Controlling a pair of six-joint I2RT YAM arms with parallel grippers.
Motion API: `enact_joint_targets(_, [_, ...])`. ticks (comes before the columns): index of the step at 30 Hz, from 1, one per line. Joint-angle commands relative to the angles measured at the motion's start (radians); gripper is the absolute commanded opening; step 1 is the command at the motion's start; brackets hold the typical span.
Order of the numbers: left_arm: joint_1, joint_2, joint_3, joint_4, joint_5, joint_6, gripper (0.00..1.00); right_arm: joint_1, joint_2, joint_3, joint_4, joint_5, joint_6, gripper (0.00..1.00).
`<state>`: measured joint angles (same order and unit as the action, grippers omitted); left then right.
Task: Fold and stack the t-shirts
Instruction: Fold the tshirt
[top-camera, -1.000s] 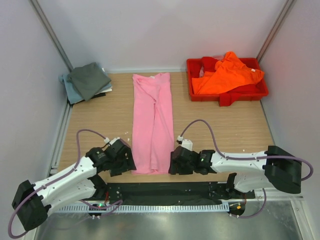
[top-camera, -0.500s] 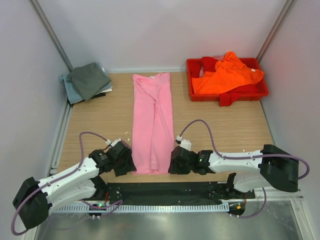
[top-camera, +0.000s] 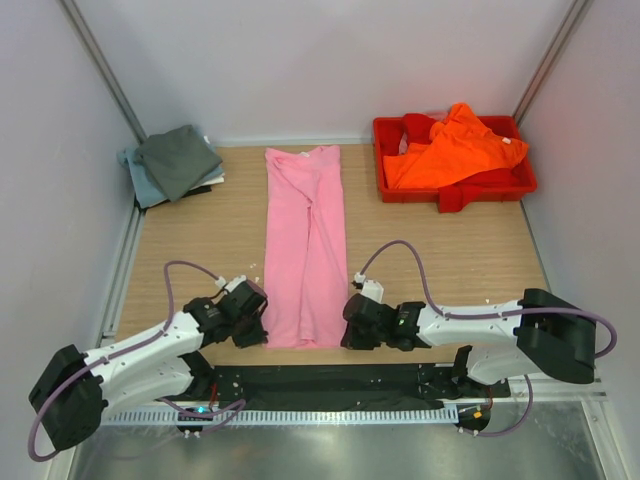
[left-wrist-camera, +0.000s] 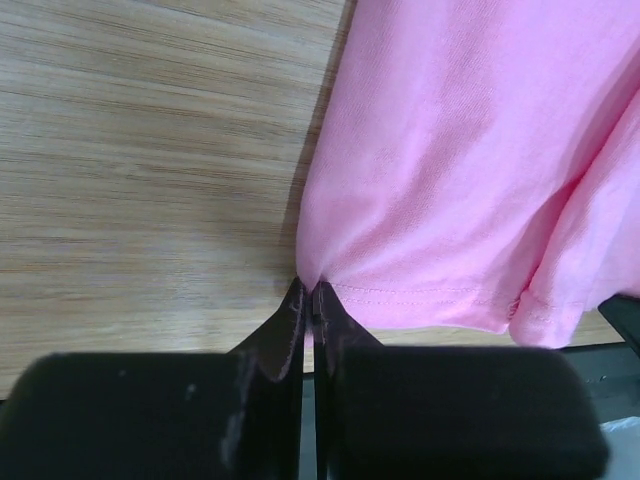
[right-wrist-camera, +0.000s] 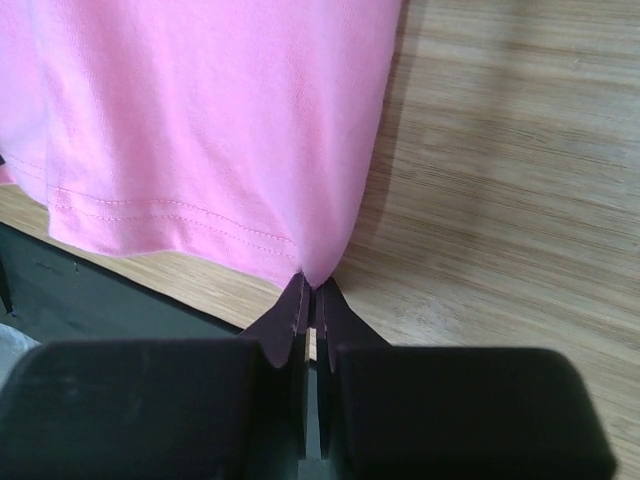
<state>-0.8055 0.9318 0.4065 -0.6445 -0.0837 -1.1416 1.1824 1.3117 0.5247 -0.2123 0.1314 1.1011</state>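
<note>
We have the left gripper (left-wrist-camera: 310, 298) pinched tight on the near left corner of the pink t-shirt (top-camera: 305, 245), its jaws pressed together with the cloth's corner tucked between the tips. The right gripper (right-wrist-camera: 310, 290) mirrors it: jaws narrow on the near right corner, a tuft of pink at the tips. In both wrist views the hem (right-wrist-camera: 170, 218) runs sideways just ahead of the tips, from each gripper inward toward the other

What the next move turns on, as we judge it, is the shirt's long axis. It lies as a narrow strip on the table (top-camera: 200, 250), running straight away from both grippers, hem end at the tips and collar end far ahead, so its whole length is forward of the tools. Neither arm is nearer; each sits at its own corner, level with the other, the strip's width between them. To halve the strip we would lift both corners together and carry them forward along that axis, keeping the grippers level so the hem lands square on the far end

Far ahead and outward of the left gripper rests the dark grey t-shirt (top-camera: 178, 160) on top of the pale blue-grey t-shirt (top-camera: 140, 185). Far ahead and outward of the right gripper the orange t-shirt (top-camera: 450, 145) lies heaped in the red tray (top-camera: 510, 184)
</note>
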Motion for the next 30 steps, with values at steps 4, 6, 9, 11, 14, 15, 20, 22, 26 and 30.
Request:
enact_joint_targets(4, [-0.040, -0.025, 0.022, 0.007, -0.037, -0.018, 0.00, 0.002, -0.038, -0.032, -0.035, 0.016, 0.002, 0.01])
enact_joint_targets(6, [-0.075, -0.037, 0.023, -0.021, -0.044, -0.049, 0.00, 0.002, -0.061, -0.048, -0.053, 0.013, 0.003, 0.01])
enact_joint_targets(9, [-0.122, -0.066, 0.034, -0.066, -0.050, -0.084, 0.00, 0.005, -0.117, -0.071, -0.078, 0.004, 0.025, 0.01])
enact_joint_targets(11, [-0.145, -0.088, 0.058, -0.092, -0.051, -0.101, 0.00, 0.011, -0.152, -0.081, -0.079, -0.006, 0.039, 0.01])
enact_joint_targets(14, [-0.159, -0.109, 0.118, -0.162, -0.065, -0.115, 0.00, 0.040, -0.189, -0.060, -0.146, 0.010, 0.040, 0.01])
enact_joint_targets(15, [-0.159, -0.110, 0.136, -0.197, -0.070, -0.112, 0.00, 0.045, -0.196, -0.030, -0.171, 0.019, 0.037, 0.01])
enact_joint_targets(20, [-0.159, -0.070, 0.296, -0.291, -0.135, -0.041, 0.00, 0.010, -0.232, 0.143, -0.321, 0.094, -0.042, 0.01])
enact_joint_targets(22, [-0.155, -0.019, 0.405, -0.340, -0.186, -0.005, 0.00, -0.042, -0.215, 0.202, -0.355, 0.093, -0.125, 0.01])
enact_joint_targets(26, [-0.068, 0.088, 0.552, -0.365, -0.191, 0.107, 0.00, -0.208, -0.149, 0.357, -0.389, 0.062, -0.269, 0.01])
enact_joint_targets(30, [0.066, 0.179, 0.644, -0.328, -0.134, 0.250, 0.00, -0.328, -0.037, 0.498, -0.412, 0.011, -0.395, 0.01])
